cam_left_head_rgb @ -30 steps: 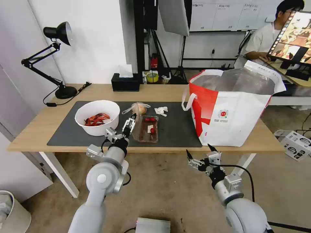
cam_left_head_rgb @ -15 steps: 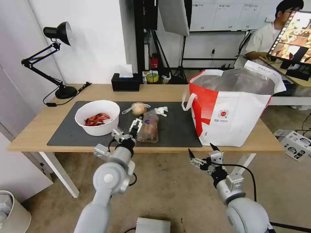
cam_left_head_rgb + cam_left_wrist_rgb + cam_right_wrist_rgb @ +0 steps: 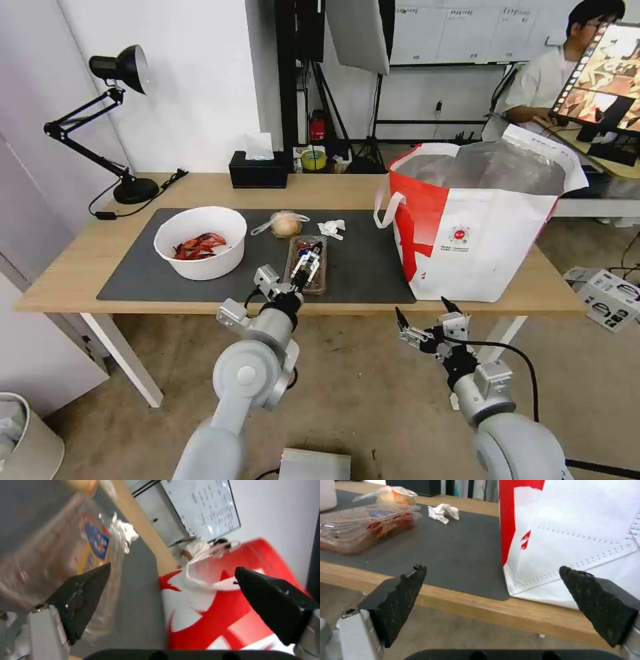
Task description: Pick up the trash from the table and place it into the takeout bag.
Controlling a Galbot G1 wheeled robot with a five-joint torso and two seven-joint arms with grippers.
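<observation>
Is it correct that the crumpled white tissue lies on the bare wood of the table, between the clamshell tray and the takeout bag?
Not quite. The crumpled white tissue lies on the dark grey mat, not on the bare wood of the table. The right wrist view shows this plainly. The rest holds: it lies between the clamshell tray and the takeout bag.

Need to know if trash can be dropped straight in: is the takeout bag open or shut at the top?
Open. The takeout bag stands upright on the table, its silver lining showing through the gaping mouth.
</observation>
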